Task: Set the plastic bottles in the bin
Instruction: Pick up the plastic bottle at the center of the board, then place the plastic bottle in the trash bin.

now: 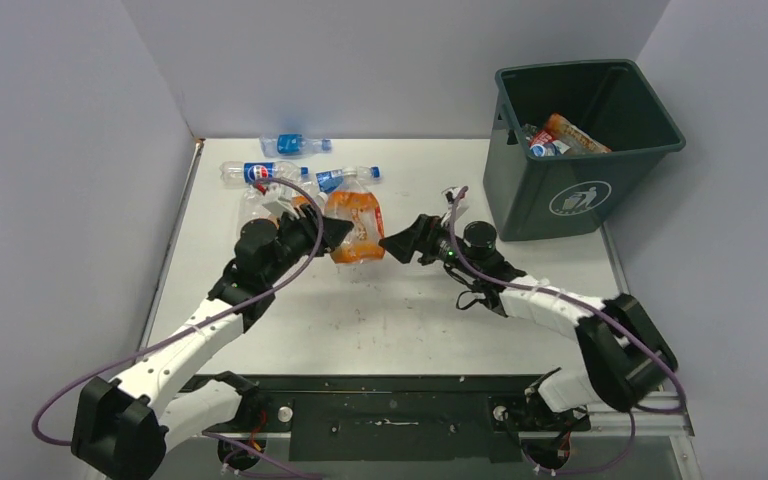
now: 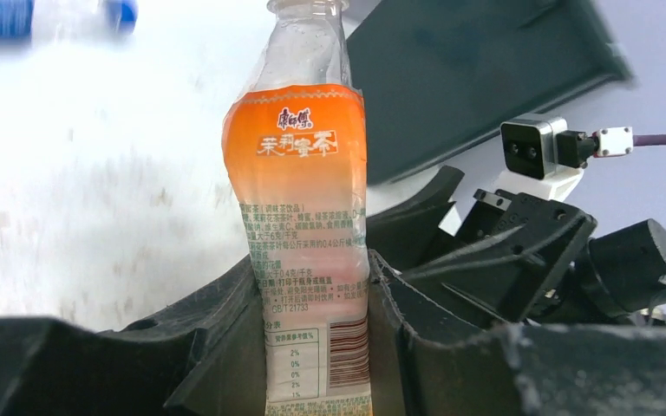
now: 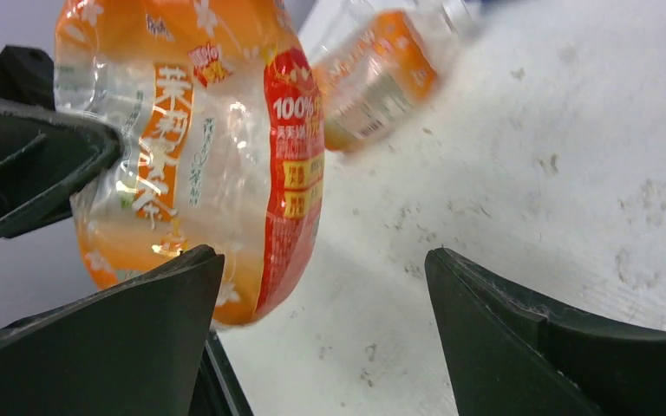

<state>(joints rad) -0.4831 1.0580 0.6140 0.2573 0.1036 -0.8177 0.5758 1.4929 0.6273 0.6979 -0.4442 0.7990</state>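
Scuffed white rectangular tabletop (image 1: 400,320), closed in by plain pale grey panel walls (image 1: 390,60).
The tabletop's matte surface shows grey smudges and faint reddish-brown specks toward its middle. A thin metal edge strip (image 1: 173,235) runs down its left side. The flat walls stand at its far, left and right sides. A flat black mounting plate (image 1: 390,405) with small bolts lies along its near edge.

Orange-labelled bottle (image 3: 199,147) by wide-apart right gripper (image 3: 323,260)

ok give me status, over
left gripper shut on orange-label bottle. right gripper open, close beside it, between bottle and bin. some bottles already inside bin.
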